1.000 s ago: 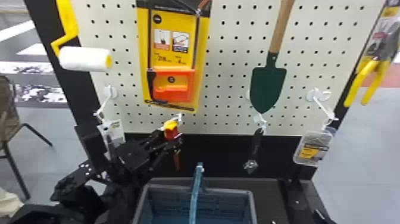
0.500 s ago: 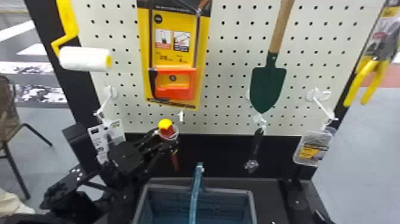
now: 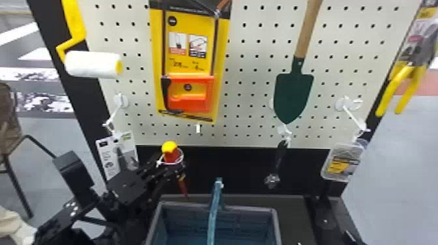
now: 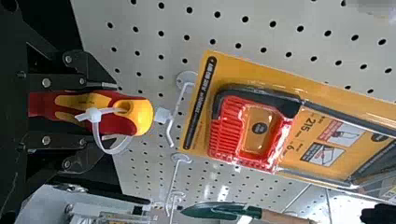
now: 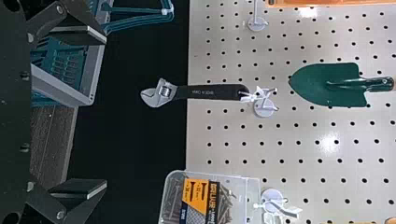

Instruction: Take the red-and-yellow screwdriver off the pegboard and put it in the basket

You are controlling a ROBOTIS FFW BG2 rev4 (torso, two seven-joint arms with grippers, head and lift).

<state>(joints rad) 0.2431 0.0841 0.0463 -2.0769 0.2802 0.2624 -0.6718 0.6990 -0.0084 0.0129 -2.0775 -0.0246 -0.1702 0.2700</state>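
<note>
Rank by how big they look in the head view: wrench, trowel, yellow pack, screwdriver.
1. Yellow pack
2. Trowel
3. Wrench and screwdriver: too alike to rank, screwdriver partly covered.

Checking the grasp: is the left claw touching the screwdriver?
Touching: the left wrist view shows the left claw clamping the screwdriver from both sides.

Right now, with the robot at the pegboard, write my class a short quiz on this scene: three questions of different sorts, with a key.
1. True or false: the left claw has the screwdriver gripped by its handle.

2. Choose one. Which tool hangs just below the green trowel?
a) the paint roller
b) the wrench
c) the saw

3. Fill in the blank with "open" or "shut": the right claw is ____.

Key: 1 true; 2 b; 3 open.
</note>
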